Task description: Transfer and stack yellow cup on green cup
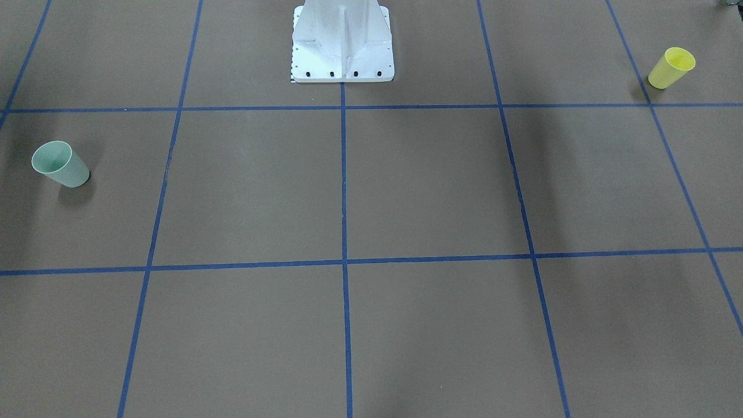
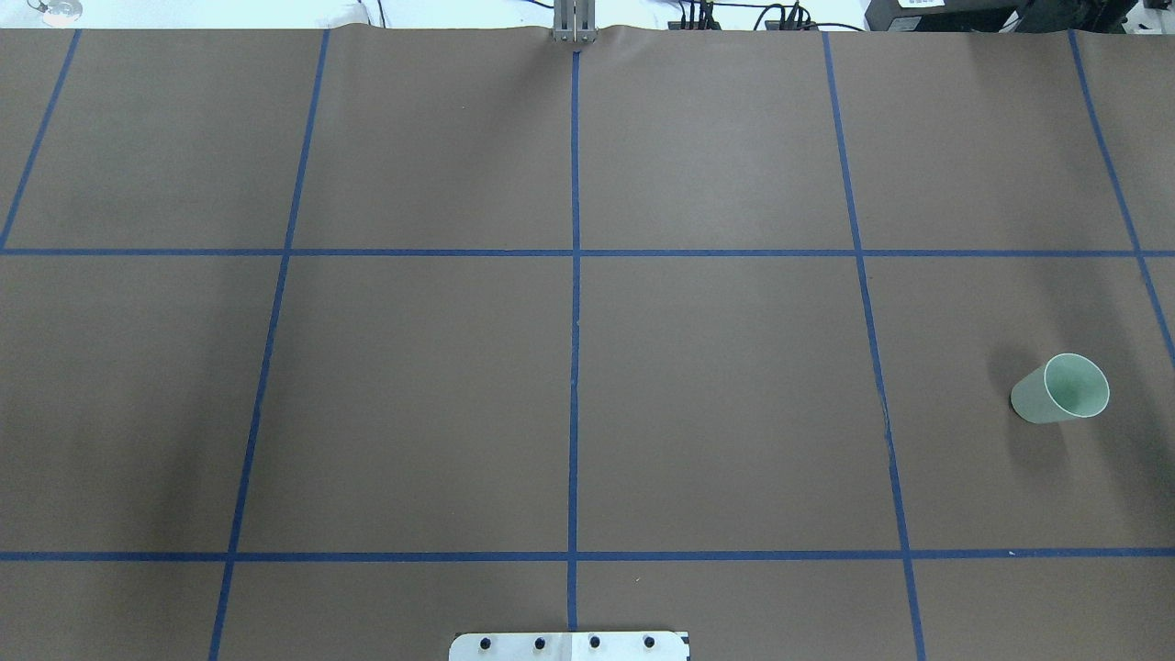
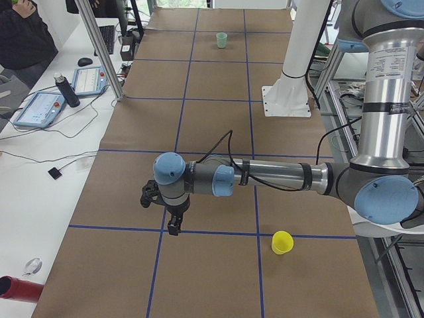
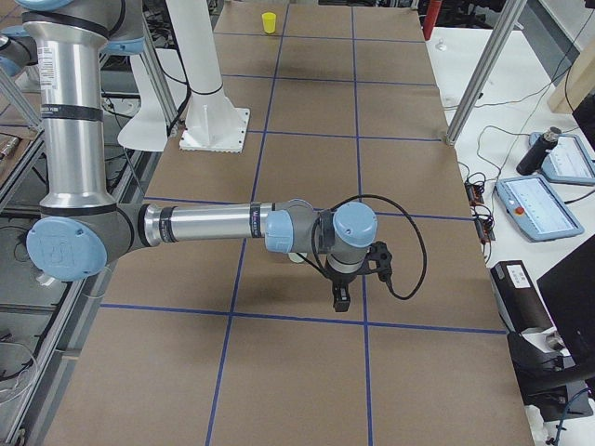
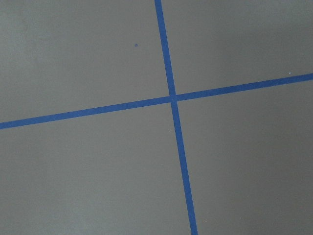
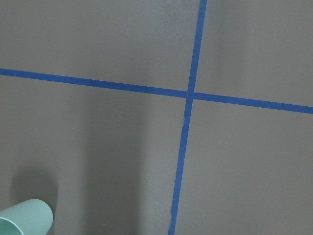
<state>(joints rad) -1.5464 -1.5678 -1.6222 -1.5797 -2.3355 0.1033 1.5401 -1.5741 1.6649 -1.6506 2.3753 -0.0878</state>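
Observation:
The yellow cup point(image 1: 671, 68) stands upright on the brown table near the robot's left end; it also shows in the exterior left view point(image 3: 282, 242) and far off in the exterior right view point(image 4: 269, 22). The green cup point(image 1: 60, 164) stands upright near the robot's right end and shows in the overhead view point(image 2: 1060, 389) and at the right wrist view's bottom corner point(image 6: 24, 218). My left gripper point(image 3: 173, 228) hangs over the table, apart from the yellow cup. My right gripper point(image 4: 340, 302) hangs over the table near the green cup. I cannot tell whether either is open or shut.
The white robot base point(image 1: 342, 46) stands at the table's middle edge. Blue tape lines point(image 2: 575, 275) divide the brown mat into squares. Tablets and a bottle point(image 3: 65, 89) lie on a side bench beyond the mat, next to a metal post point(image 3: 99, 50).

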